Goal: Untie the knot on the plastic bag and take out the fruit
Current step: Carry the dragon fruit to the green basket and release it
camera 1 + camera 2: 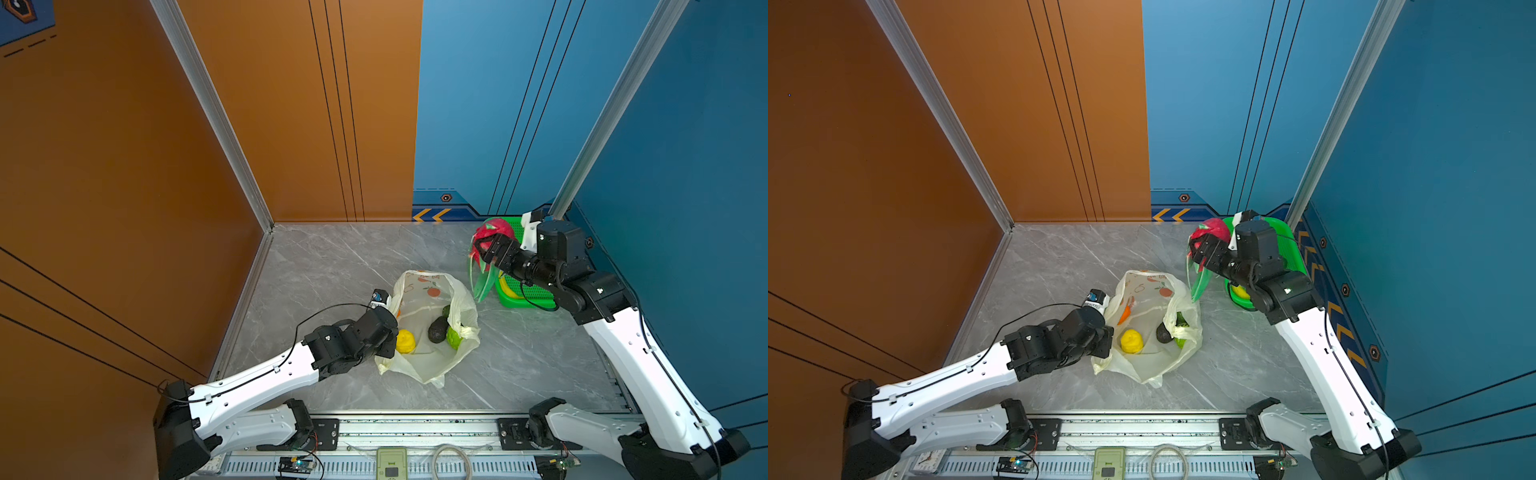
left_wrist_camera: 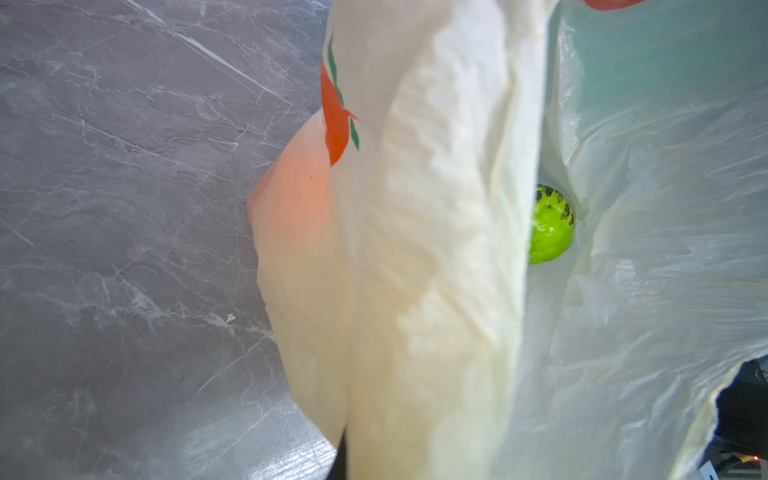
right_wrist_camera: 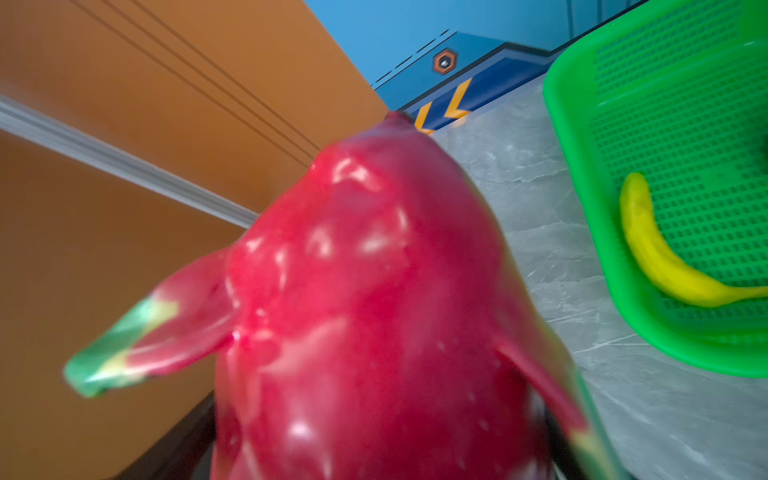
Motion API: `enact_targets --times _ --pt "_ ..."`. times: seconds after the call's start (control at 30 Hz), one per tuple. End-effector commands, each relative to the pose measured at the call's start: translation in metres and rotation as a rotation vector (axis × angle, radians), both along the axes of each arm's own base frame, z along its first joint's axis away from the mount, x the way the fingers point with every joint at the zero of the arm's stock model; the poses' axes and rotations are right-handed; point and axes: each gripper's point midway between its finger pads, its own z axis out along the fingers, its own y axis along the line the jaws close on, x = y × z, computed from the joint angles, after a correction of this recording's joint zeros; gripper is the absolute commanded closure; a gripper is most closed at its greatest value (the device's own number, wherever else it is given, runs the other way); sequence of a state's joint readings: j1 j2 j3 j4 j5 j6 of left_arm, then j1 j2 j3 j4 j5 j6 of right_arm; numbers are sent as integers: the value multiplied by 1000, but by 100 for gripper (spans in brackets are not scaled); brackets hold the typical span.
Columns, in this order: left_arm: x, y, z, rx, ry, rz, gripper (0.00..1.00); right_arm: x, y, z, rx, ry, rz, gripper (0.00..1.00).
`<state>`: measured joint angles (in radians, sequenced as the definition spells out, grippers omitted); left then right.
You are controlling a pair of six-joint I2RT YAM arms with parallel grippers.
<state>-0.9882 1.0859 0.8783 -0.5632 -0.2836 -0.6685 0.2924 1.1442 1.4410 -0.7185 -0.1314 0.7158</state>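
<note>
The plastic bag (image 1: 419, 299) (image 1: 1150, 291) lies on the grey table with its mouth open; no knot is in view. Inside it lie a lemon (image 1: 405, 341), a dark avocado (image 1: 437, 329) and a bumpy green ball (image 1: 454, 338) (image 2: 550, 224). My left gripper (image 1: 387, 348) (image 1: 1104, 348) is shut on the bag's left edge, and the film (image 2: 415, 249) hides its jaws in the wrist view. My right gripper (image 1: 484, 249) (image 1: 1200, 249) grips the pink-red dragon fruit (image 1: 494, 230) (image 3: 374, 311) in the air, beside the green basket (image 1: 536, 297).
A yellow banana (image 3: 660, 257) lies in the green mesh basket (image 3: 685, 104) at the back right, near the blue wall. An orange shape (image 1: 1123, 316) shows through the bag's left wall. A metal rail with electronics (image 1: 390, 461) runs along the table's front edge.
</note>
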Motion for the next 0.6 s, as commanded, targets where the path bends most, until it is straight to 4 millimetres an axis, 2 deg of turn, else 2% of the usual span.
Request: enact_targets --times 0.0,0.13,0.27,0.57 --pt "-1 -1 7 5 -1 -22 100 3 -22 30 13 -91 18 36" --pt "-1 -2 7 3 1 -28 100 28 -57 15 -42 -64 -50 35" --pt "-2 -2 8 -1 2 -34 100 56 -91 -9 -115 -19 -118 34" --pt "-6 -4 12 -11 -6 -41 100 127 -147 -83 -292 123 -168 34"
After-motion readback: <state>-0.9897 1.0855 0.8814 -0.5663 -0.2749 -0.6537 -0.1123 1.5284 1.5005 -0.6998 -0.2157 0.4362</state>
